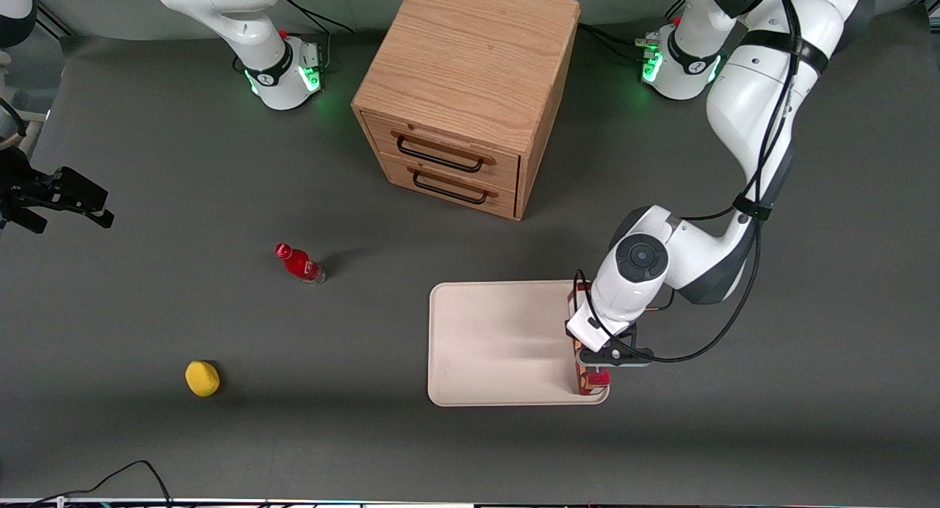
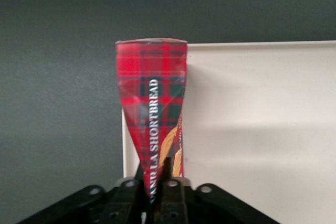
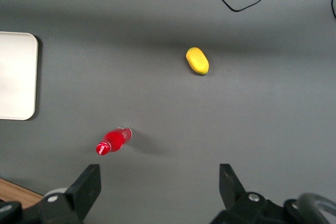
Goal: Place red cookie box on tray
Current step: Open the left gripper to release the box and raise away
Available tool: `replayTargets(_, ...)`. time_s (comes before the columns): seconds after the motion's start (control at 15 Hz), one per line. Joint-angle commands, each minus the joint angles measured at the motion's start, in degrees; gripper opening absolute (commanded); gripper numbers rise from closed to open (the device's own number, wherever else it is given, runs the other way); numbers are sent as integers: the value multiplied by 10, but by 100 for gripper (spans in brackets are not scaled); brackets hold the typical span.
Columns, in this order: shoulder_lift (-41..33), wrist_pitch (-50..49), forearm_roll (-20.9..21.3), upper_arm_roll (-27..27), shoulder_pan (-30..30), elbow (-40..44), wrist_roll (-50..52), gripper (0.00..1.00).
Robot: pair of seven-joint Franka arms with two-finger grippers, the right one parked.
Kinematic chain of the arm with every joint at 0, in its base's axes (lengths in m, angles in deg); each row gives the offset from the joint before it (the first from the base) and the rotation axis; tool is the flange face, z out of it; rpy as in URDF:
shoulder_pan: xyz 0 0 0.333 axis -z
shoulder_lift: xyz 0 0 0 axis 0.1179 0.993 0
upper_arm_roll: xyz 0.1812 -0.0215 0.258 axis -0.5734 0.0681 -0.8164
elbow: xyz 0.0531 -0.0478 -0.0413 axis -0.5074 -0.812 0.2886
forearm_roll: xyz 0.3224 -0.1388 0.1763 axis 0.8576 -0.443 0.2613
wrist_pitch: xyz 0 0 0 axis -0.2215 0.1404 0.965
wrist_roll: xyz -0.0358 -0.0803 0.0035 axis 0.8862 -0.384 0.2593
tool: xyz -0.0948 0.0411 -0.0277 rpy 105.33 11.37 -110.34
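Although the red cookie box (image 2: 152,114) is over the tray (image 1: 492,346), we judge the placement not yet finished, since the gripper (image 2: 156,184) is clamped on it. In the wrist view the carton's tartan side runs away from the fingers (image 2: 170,190), which pinch its near end between them, jaws narrow. The box lies along the tray's edge on the working arm's side, and its far end reaches the tray's corner; part of it may overhang the rim there, but we cannot tell for certain. We also cannot tell whether the box is resting on the tray surface or held just above it.

In the front view only short red parts of the carton (image 1: 585,379) show from under the wrist, at the edge of the tray and near its corner closest to the camera. What remains, in our judgement, is to settle the box flat inside the rim, open the fingers and lift clear.

The working arm reaches from its base down to the tray, elbow bent, with the wrist turned downward directly over the carton.

Elsewhere on the table we note a wooden drawer cabinet (image 1: 463,97), a small red bottle (image 1: 299,263) and a yellow object (image 1: 202,378), all well apart from the tray
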Motion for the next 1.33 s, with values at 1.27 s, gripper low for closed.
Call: replayTargets(1.27,-573,-491,-255,-279,-18,-170,-503,100)
